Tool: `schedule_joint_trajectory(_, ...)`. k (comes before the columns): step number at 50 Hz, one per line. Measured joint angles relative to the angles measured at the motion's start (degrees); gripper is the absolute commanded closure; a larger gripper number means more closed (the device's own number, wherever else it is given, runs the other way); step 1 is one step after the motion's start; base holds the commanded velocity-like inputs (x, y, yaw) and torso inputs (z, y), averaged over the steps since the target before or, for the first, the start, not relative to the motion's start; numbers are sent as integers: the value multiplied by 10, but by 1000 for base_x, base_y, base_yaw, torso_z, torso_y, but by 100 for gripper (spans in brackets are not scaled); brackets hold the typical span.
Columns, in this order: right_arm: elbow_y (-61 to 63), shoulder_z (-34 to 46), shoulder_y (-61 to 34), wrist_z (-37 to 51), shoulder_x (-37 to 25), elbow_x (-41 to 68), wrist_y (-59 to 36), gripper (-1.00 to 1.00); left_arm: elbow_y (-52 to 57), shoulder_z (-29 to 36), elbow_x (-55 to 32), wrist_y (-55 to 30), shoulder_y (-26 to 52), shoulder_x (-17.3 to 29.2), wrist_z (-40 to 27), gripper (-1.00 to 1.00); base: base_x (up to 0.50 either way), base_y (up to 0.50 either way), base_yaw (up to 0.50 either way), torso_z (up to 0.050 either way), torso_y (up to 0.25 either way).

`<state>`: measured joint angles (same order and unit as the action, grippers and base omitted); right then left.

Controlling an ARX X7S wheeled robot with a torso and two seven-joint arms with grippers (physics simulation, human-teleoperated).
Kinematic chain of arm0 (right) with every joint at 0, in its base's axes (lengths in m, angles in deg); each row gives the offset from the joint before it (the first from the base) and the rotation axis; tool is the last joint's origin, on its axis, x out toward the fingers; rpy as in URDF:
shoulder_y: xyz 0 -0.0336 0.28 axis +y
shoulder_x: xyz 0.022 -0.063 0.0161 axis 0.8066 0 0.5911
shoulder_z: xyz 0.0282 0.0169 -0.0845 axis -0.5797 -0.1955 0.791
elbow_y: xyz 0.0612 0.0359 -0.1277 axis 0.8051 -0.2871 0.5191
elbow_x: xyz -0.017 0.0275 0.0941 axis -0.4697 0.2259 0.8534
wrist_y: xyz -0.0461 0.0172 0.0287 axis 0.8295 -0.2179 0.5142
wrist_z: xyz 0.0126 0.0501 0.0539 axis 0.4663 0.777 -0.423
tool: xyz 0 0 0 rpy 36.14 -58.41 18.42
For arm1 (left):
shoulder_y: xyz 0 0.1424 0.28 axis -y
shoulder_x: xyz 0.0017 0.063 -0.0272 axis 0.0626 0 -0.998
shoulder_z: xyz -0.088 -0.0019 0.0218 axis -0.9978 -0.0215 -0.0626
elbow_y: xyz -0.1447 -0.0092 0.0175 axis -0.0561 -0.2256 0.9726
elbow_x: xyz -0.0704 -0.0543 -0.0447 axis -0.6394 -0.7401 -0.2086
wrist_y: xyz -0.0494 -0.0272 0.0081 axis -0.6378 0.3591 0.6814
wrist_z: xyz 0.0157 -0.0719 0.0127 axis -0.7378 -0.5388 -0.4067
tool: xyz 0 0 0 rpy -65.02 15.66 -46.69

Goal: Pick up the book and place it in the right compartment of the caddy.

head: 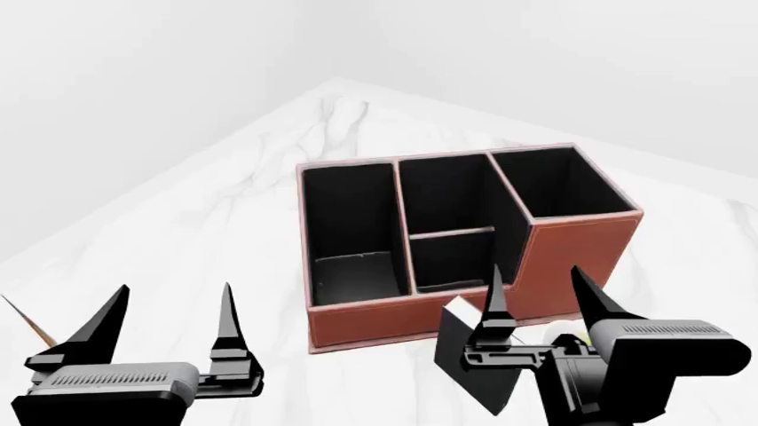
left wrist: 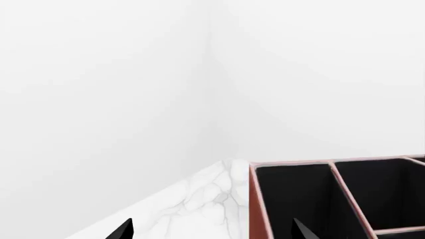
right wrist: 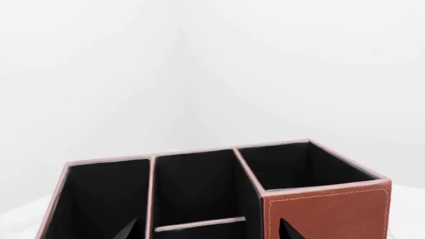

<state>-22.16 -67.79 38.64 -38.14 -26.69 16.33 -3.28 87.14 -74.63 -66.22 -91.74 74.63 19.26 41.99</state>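
The reddish-brown caddy [head: 556,266] stands on the marble table, its four black-lined sections all with nothing in them. Its right compartment [head: 556,182] is the tall square end section. The black book [head: 468,364], white page edges showing, stands tilted in front of the caddy and is partly hidden by my right gripper [head: 535,269]. That gripper is open, and in its wrist view its fingers frame the caddy [right wrist: 325,214] with nothing between them. My left gripper [head: 176,288] is open at the near left, its fingertips clear of the caddy's left wall [left wrist: 259,209].
A sliver of the white-and-yellow mug [head: 571,338] shows behind the right gripper, next to the book. A thin pointed object [head: 27,321] pokes in at the left edge. The white marble tabletop [head: 237,213] ends at plain white walls behind.
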Motion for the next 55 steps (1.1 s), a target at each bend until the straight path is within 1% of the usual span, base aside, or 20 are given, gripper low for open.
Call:
schedule_joint_trajectory(5,0,0,2,0,-1,5,3,-100,0,1,-1,1,0,1,-1,-100,0,0,0,0,0)
schedule_joint_trajectory(20,-3,3,2,-2,-6,17,10,-100,-1,4,-3,3,0,5,-5,-100,258,-425,0,0,0)
schedule_joint_trajectory(34,-4,9,1,2,-12,14,14,-100,-1,6,-6,5,-1,8,-9,-100,2,1,0,0,0)
schedule_joint_trajectory(38,-4,10,2,2,-13,16,16,-100,-1,7,-6,5,-1,9,-10,-100,383,232,0,0,0)
schedule_joint_trajectory(55,-5,15,3,4,-19,17,25,-100,-2,9,-8,7,0,13,-15,-100,0,0,0,0,0)
